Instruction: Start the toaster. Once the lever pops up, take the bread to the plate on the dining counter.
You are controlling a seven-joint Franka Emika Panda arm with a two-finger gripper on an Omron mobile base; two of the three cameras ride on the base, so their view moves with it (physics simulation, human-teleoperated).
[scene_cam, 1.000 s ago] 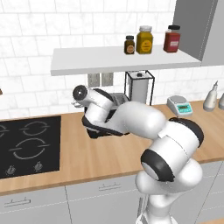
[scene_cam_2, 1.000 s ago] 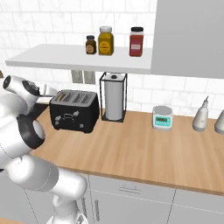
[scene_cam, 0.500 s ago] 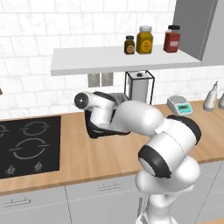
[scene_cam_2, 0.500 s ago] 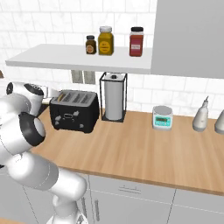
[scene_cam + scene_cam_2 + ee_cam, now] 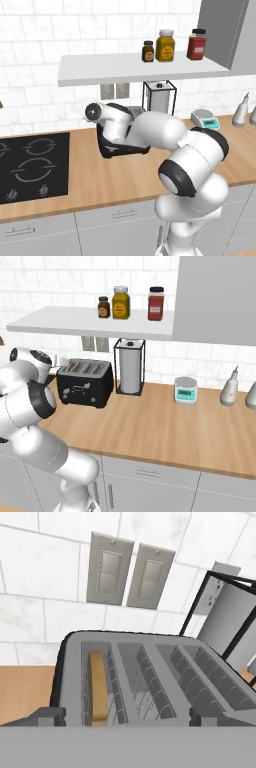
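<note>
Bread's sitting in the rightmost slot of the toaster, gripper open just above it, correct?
Not quite: the bread sits in the leftmost slot of the toaster as the hand view frames it, not the rightmost. The gripper is open just above it, as you said.

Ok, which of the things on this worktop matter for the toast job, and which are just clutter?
For the job:
- toaster
- bread, down in the toaster's end slot
- gripper, open above the slots

Just lying about:
- paper towel holder
- kitchen scale
- three jars on the shelf
- hob
</note>
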